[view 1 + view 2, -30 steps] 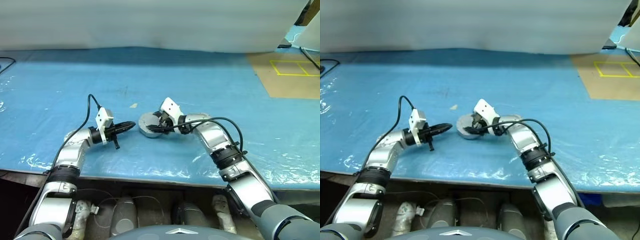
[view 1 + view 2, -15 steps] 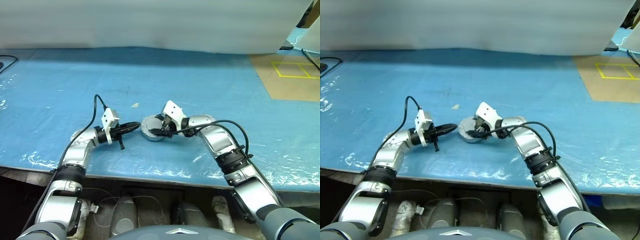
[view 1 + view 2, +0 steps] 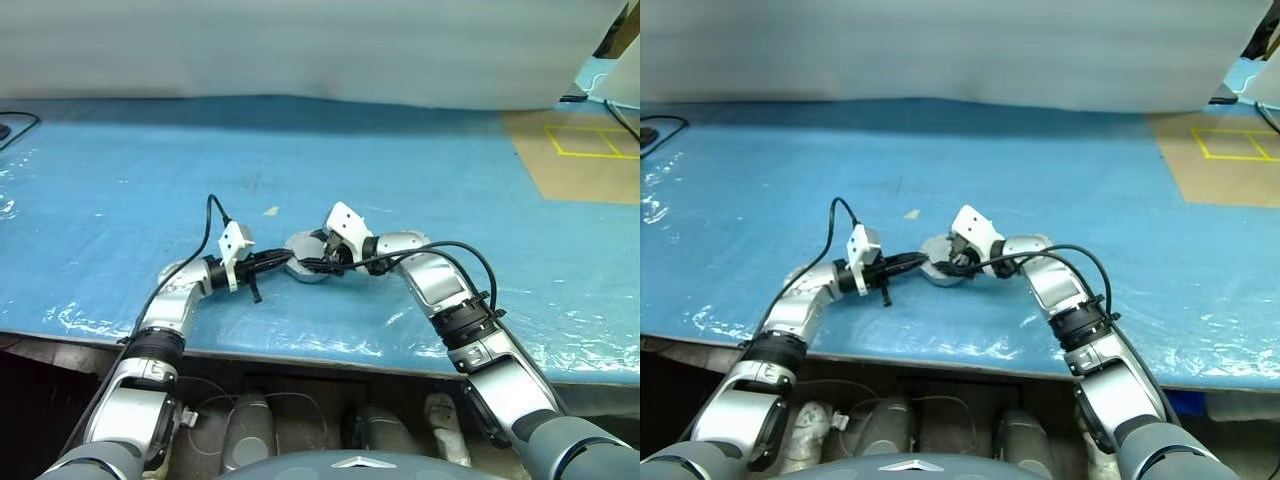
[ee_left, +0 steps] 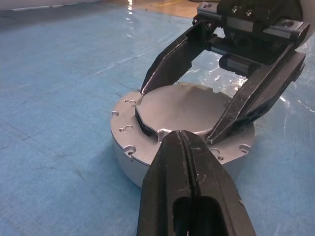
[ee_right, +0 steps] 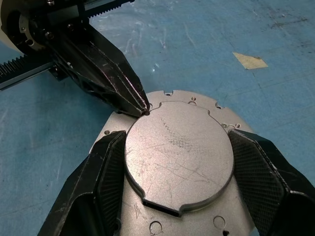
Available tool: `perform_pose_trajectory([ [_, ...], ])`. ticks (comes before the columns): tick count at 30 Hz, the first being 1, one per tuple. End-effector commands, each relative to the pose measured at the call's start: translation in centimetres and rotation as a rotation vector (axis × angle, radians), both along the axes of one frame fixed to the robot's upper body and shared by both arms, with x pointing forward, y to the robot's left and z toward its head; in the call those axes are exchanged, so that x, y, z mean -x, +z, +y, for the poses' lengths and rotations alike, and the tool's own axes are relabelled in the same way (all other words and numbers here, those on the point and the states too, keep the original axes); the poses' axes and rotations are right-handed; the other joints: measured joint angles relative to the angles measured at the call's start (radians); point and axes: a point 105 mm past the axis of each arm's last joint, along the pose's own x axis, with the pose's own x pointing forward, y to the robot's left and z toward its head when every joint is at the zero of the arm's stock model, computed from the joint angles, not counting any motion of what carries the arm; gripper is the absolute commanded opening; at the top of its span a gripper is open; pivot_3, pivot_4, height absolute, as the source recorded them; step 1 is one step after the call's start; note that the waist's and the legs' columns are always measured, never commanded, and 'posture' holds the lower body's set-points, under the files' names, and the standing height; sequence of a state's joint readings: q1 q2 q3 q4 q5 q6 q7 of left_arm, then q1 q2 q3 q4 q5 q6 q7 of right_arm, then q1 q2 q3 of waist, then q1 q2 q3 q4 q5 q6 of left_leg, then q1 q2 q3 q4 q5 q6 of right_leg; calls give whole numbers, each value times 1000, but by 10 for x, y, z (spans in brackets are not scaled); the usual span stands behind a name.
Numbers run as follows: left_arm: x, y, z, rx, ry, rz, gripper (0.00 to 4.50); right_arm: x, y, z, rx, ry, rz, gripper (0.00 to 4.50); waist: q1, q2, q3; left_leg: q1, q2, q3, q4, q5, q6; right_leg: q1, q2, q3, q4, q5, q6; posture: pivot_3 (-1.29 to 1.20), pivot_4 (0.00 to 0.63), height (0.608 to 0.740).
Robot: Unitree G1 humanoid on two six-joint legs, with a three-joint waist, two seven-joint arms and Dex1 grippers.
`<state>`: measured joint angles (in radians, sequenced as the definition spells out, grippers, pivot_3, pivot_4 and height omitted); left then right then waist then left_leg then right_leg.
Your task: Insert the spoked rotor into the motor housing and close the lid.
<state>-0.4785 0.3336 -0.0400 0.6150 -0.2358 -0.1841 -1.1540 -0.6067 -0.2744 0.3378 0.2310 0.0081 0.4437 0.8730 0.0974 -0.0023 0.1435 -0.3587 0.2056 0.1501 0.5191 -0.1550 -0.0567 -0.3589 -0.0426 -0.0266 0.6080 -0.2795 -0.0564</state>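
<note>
The motor housing (image 4: 124, 132) is a short silver cylinder with a screw-holed flange, standing on the blue mat. A round silver lid (image 5: 179, 147) lies on top of it. My right gripper (image 5: 177, 137) straddles the lid, with one black finger (image 5: 106, 167) against each side of its rim. My left gripper (image 4: 181, 136) is shut, lies level, and its tip touches the lid's edge on the side away from the right arm. The spoked rotor is hidden.
A tan scrap (image 3: 267, 211) lies on the mat just beyond the housing. A cardboard sheet with yellow lines (image 3: 580, 150) covers the far right. A white panel (image 3: 300, 50) runs along the back, and the table's front edge (image 3: 300, 350) is close below the arms.
My left gripper has moved right across the mat, from a gap beside the housing to touching the lid's rim. The right gripper has kept its place on the lid.
</note>
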Motion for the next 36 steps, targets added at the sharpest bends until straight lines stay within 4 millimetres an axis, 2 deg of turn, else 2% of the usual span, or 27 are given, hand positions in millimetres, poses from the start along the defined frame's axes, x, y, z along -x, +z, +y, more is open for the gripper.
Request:
perform_pose_trajectory([
  [1,2,-15,0,-59,0,33,0,13,-55,-17,114,-47,148,2922,1,0,0,1,0,0,0,0,0,1,0,0,0,-2,-3,0,150,740],
  [2,1,-16,1,-60,2,34,0,12,-54,-17,111,-45,129,2922,1,0,0,1,0,0,0,0,0,1,-1,0,0,-2,-4,0,150,740],
  [4,1,-16,1,-59,3,34,0,13,-52,-16,94,-34,140,3642,1,0,0,3,0,0,0,0,0,2,-1,0,0,-2,-4,0,150,740],
  [7,1,-15,0,-55,1,29,0,15,-37,-10,2,-22,167,4453,1,0,0,7,-1,0,-1,-2,3,4,-3,1,0,-3,-3,0,150,740],
  [11,0,-14,0,-51,-3,28,0,21,-7,0,-156,37,182,4453,3,0,0,6,-1,0,-2,-2,4,4,-4,2,-1,-3,-3,0,150,740],
  [14,1,-14,-1,-50,-4,28,0,18,19,0,-271,40,143,4453,2,0,0,1,-1,0,-4,-2,3,-1,-4,2,-2,-2,-3,0,150,740],
  [17,1,-15,0,-52,-6,30,0,16,29,-1,-293,38,80,4453,2,0,0,-8,-1,0,-3,0,0,-10,-2,0,1,1,1,0,150,740],
  [20,2,-15,1,-54,-7,32,0,14,37,-3,-340,17,49,4453,2,1,0,-12,-1,0,-3,0,0,-11,-1,-2,1,1,1,0,150,740],
  [27,2,-17,2,-63,-11,35,0,-7,44,-17,-481,-151,116,4453,2,1,1,-12,-1,0,-3,0,0,-10,-1,-2,0,1,2,0,150,740],
  [32,3,-17,3,-68,-14,35,0,-22,29,-34,-556,-305,311,4453,2,1,1,-12,-1,0,-3,0,0,-10,-1,-2,0,1,2,0,150,740],
  [36,3,-17,4,-71,-15,34,0,-24,25,-50,-680,-370,472,4453,2,1,1,-12,-1,0,-3,0,0,-10,-1,-2,0,1,2,0,150,740],
])
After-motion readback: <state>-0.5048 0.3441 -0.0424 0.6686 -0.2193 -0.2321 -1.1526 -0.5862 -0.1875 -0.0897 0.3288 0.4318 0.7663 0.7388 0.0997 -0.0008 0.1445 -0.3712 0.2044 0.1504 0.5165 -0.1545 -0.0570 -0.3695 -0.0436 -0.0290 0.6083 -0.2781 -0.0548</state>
